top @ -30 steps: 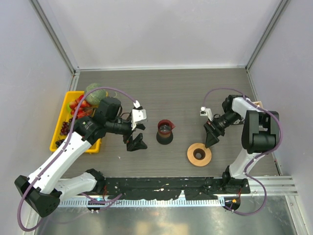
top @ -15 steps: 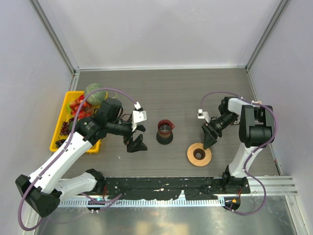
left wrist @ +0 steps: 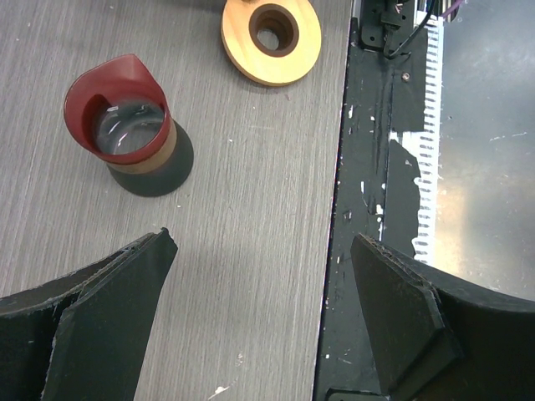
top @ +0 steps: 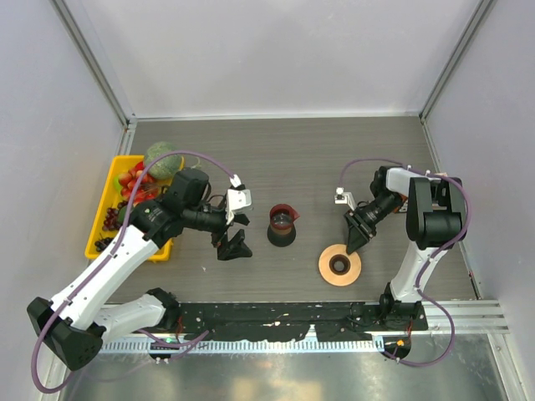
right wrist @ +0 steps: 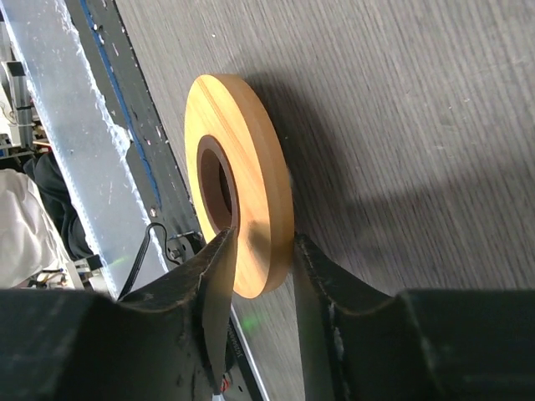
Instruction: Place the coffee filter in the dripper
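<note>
The coffee filter is a round orange-brown ring with a dark centre hole, lying on the table near the front right; it also shows at the top of the left wrist view [left wrist: 271, 40]. My right gripper [top: 353, 242] comes down on its far rim. In the right wrist view, the right gripper [right wrist: 262, 236] is shut on the coffee filter, with one finger at the hole's edge and the other against the outer face. My left gripper [top: 234, 241] hangs open over bare table left of the cup, nothing between its fingers [left wrist: 261, 241]. The coffee filter is in view.
A small black cup with a red rim [top: 282, 225] stands between the two grippers, also seen from the left wrist [left wrist: 125, 125]. A yellow tray [top: 97, 247] of fruit and a green melon [top: 161, 157] sit at the left. The black rail [top: 276, 322] runs along the front edge.
My right gripper's jaws have closed from wide open onto the coffee filter's rim, and the coffee filter has shifted slightly left. The left arm has barely moved.
</note>
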